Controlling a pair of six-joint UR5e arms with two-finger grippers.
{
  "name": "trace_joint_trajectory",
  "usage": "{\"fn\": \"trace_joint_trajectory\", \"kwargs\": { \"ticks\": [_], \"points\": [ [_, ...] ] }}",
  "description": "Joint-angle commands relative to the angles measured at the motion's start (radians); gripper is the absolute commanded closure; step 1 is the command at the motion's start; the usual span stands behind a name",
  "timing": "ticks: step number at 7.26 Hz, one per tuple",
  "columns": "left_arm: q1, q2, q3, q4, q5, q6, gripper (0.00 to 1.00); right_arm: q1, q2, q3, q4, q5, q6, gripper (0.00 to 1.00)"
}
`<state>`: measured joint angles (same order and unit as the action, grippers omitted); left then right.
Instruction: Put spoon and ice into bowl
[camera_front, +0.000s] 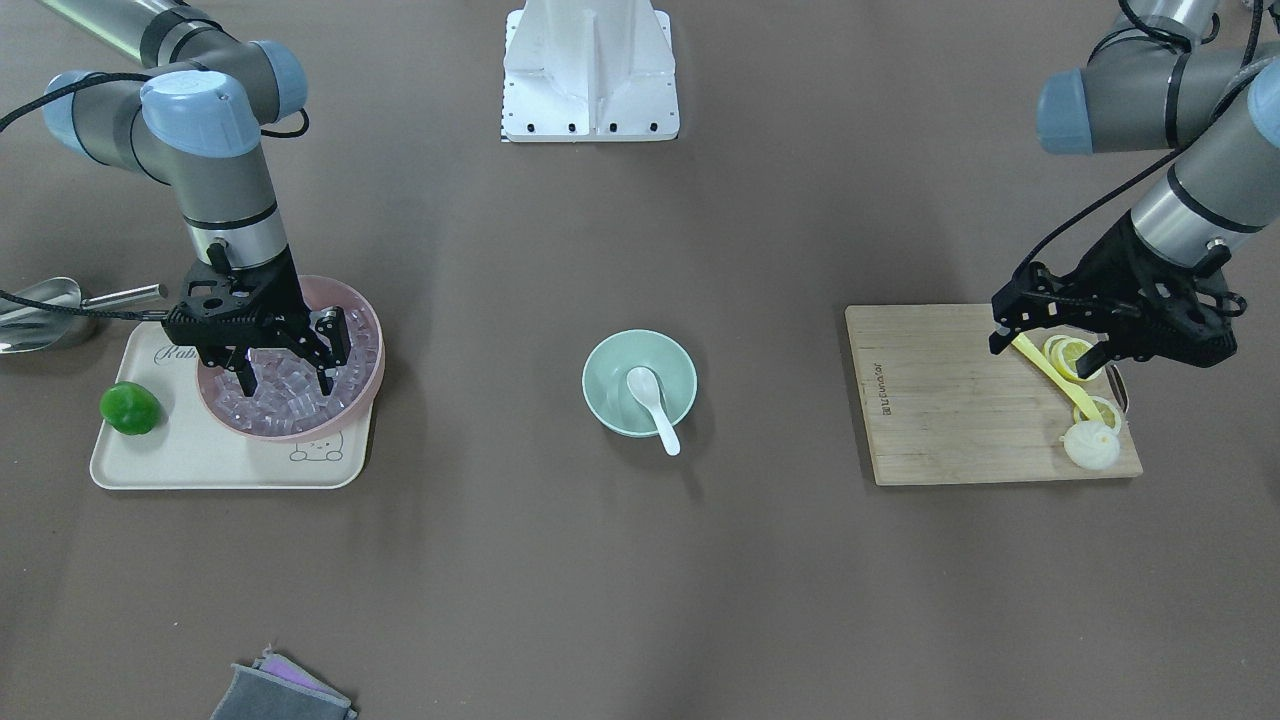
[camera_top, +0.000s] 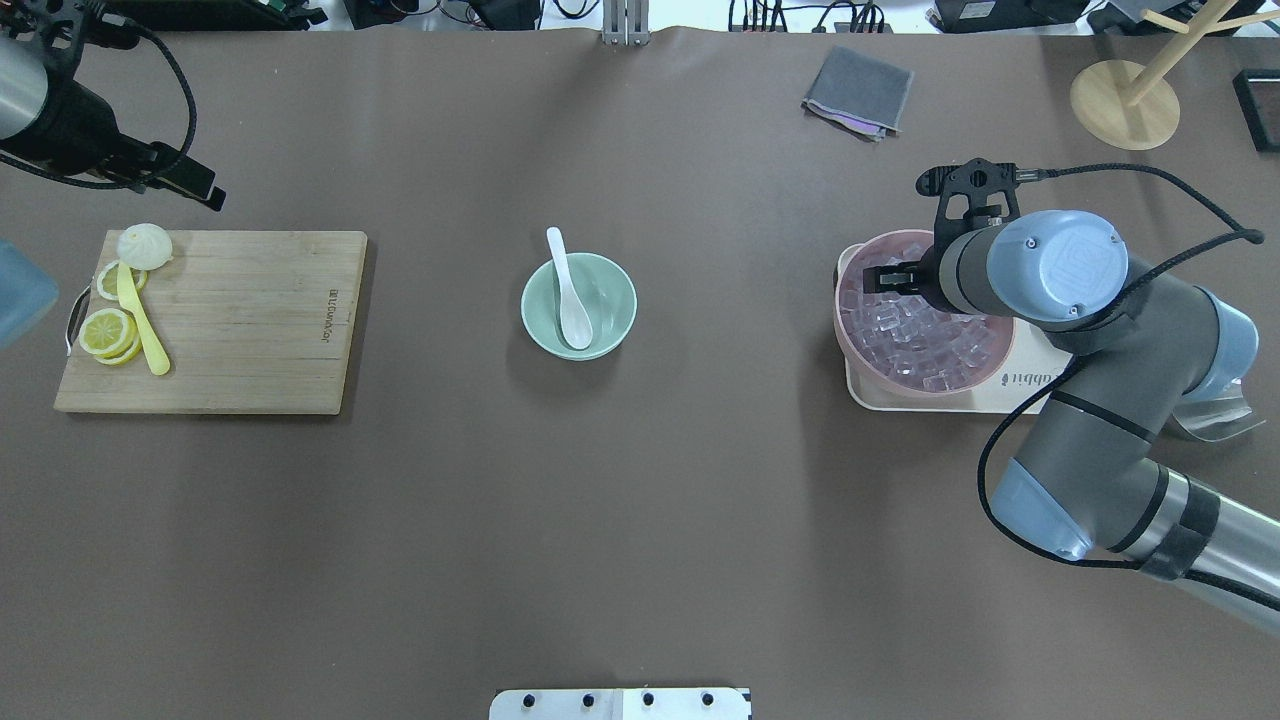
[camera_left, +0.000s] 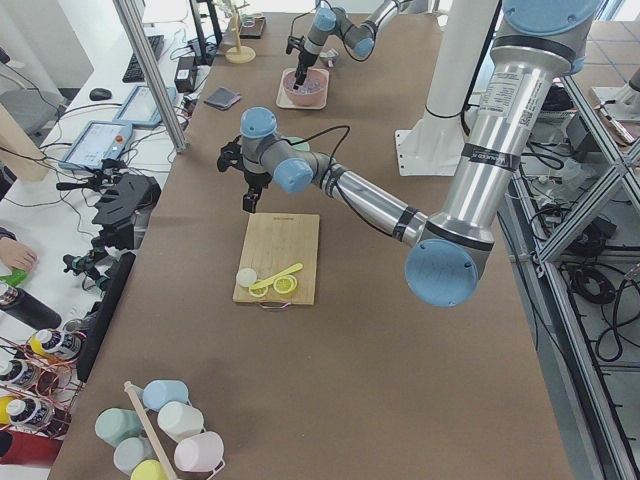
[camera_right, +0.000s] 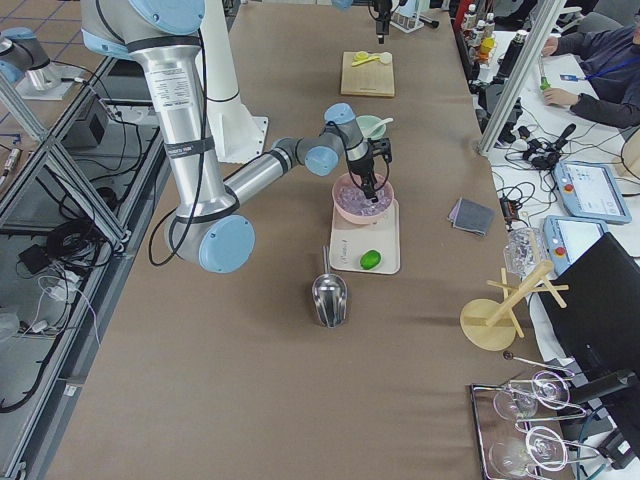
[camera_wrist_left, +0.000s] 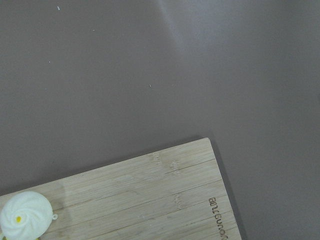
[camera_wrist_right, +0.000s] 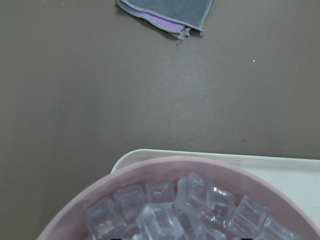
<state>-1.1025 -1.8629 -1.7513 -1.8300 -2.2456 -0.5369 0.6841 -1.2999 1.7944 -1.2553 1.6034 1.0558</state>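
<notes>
Two widely spread grippers: right gripper (camera_front: 285, 382) tips just above ice (camera_wrist_right: 160, 220); left gripper (camera_front: 1045, 350) over cutting board (camera_front: 950, 400). Spoon (camera_front: 652, 392) inside bowl (camera_front: 603, 372), well apart from both, shown only by the wide views.

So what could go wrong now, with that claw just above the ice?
1. The right gripper has its fingers open just above closely packed ice cubes in the pink bowl. Closing might catch several cubes, or a slick one could pop free.
2. The white spoon has its handle sticking out past the mint-green bowl rim. A dropped cube or a bump could flip it out.
</notes>
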Motion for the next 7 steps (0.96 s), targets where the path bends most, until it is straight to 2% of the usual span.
{"fn": "trace_joint_trajectory", "kwargs": {
  "ticks": [1,2,6,7],
  "points": [
    [0.0,0.001,0.001,-0.002,0.0,-0.002,0.02,-0.003,0.025,-0.012,0.002,0.001,-0.005,0.33],
    [0.001,0.001,0.003,-0.002,0.0,-0.002,0.02,-0.003,0.027,-0.023,0.004,0.001,-0.007,0.38],
    [0.001,0.001,0.006,-0.002,0.0,0.0,0.02,-0.002,0.022,-0.035,0.002,0.0,-0.01,0.4],
    [0.003,0.001,0.009,-0.003,0.001,0.0,0.02,-0.002,0.022,-0.036,0.002,0.0,-0.01,0.44]
  ]
}}
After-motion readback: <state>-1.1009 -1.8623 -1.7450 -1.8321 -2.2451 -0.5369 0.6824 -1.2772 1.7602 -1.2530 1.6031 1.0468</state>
